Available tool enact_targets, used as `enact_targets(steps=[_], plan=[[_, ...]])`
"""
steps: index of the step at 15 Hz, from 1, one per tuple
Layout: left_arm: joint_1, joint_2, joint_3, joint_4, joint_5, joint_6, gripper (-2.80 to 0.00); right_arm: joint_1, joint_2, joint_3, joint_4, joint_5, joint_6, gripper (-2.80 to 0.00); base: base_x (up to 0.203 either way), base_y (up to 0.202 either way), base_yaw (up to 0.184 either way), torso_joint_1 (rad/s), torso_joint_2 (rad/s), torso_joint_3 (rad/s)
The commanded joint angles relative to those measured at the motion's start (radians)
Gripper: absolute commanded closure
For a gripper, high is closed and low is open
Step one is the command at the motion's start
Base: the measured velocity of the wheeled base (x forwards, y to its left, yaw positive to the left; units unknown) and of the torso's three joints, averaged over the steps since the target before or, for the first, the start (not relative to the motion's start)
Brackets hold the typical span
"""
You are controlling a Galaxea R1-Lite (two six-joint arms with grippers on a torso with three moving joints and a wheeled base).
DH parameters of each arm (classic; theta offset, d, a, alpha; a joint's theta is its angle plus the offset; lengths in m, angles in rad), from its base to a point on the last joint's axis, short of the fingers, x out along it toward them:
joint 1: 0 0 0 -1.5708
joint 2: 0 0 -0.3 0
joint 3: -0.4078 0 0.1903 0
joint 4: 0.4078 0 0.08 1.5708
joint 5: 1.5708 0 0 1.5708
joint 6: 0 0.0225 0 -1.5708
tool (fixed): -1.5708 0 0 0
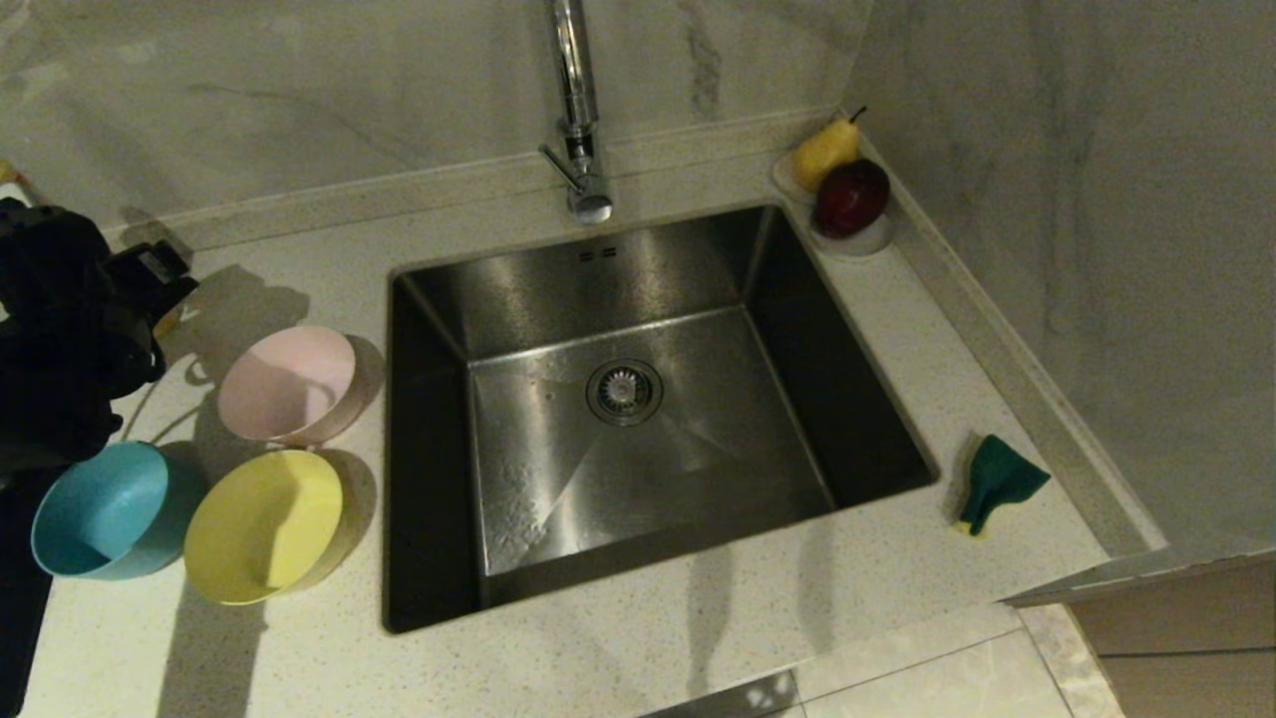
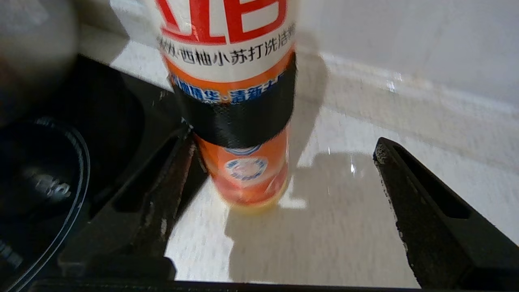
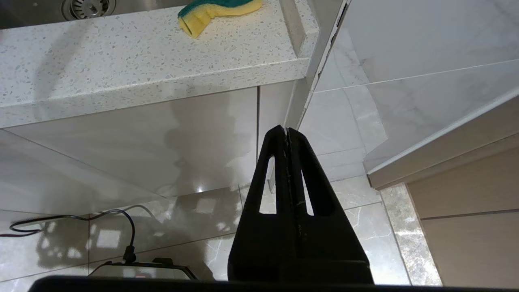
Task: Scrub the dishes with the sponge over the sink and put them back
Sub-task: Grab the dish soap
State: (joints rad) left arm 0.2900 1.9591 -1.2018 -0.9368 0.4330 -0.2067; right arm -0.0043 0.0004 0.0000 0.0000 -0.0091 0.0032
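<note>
Three bowls stand on the counter left of the sink (image 1: 698, 469): pale pink (image 1: 289, 384), light blue (image 1: 100, 509) and yellow (image 1: 264, 524). The sponge (image 1: 997, 481), green side up and curled, lies on the counter right of the sink; it also shows in the right wrist view (image 3: 215, 10). My left arm (image 1: 60, 329) is at the far left, behind the bowls. Its gripper (image 2: 282, 138) is open wide. An orange detergent bottle (image 2: 235, 101) stands upright on the counter close beside one finger. My right gripper (image 3: 287, 129) is shut on nothing, parked below the counter edge.
A chrome tap (image 1: 576, 110) rises behind the sink, over the round drain strainer (image 1: 625, 391). A yellow pear (image 1: 825, 152) and a dark red apple (image 1: 850, 196) sit on a small white dish (image 1: 865, 242) in the back right corner. A marble wall bounds the counter on the right.
</note>
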Motion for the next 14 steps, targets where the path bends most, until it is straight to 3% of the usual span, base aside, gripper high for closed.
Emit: enact_targets(steps=[1,4,14], plan=[[0.005,0.065,-0.055,-0.009,0.001,0.000,-2.80,0.001,0.001,0.001,0.000,0.000,0.000,0.00,0.000,0.000,0.000,0.000,0.00,0.000],[0.011,0.117,-0.134,-0.010,-0.002,0.003,-2.80,0.000,0.001,0.000,0.000,0.000,0.000,0.00,0.000,0.000,0.000,0.000,0.00,0.000],[0.067,0.124,-0.124,-0.057,-0.031,0.004,-2.80,0.001,0.001,0.000,0.000,0.000,0.000,0.00,0.000,0.000,0.000,0.000,0.00,0.000]])
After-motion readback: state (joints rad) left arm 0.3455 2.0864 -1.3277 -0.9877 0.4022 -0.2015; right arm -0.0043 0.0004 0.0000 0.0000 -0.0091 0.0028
